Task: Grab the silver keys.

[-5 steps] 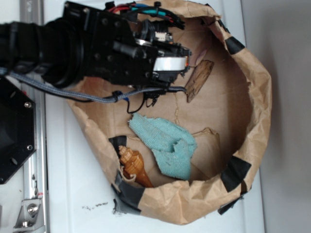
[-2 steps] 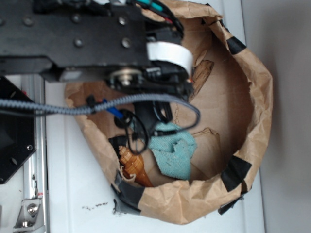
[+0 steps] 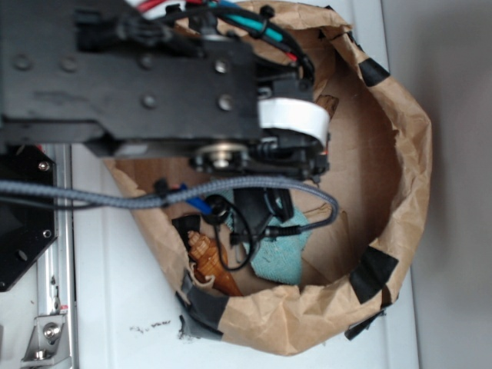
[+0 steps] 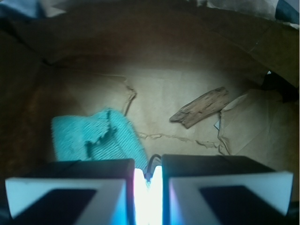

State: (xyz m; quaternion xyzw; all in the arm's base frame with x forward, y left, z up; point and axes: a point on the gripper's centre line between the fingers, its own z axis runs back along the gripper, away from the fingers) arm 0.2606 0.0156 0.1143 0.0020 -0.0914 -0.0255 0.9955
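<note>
Two fingers (image 4: 70, 187) are seen nearly closed at the wrist view's bottom edge, only a narrow bright gap between them, nothing visibly gripped. Beyond lie one teal cloth (image 4: 93, 136) and one wood chip (image 4: 201, 108) inside one paper bag (image 3: 400, 192). One shell (image 3: 206, 261) sits by the rim. The silver keys cannot be made out.

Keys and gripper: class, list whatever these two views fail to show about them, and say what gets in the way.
- Keys: seen in neither view. Exterior, the arm covers much of the bag; wrist, only the cloth and wood chip lie on the floor.
- Gripper: fingers blurred and cut off by the wrist view's bottom edge; a bright narrow gap, and a thin dark item there is unidentifiable.
- Shell: partly behind cables, exterior.
</note>
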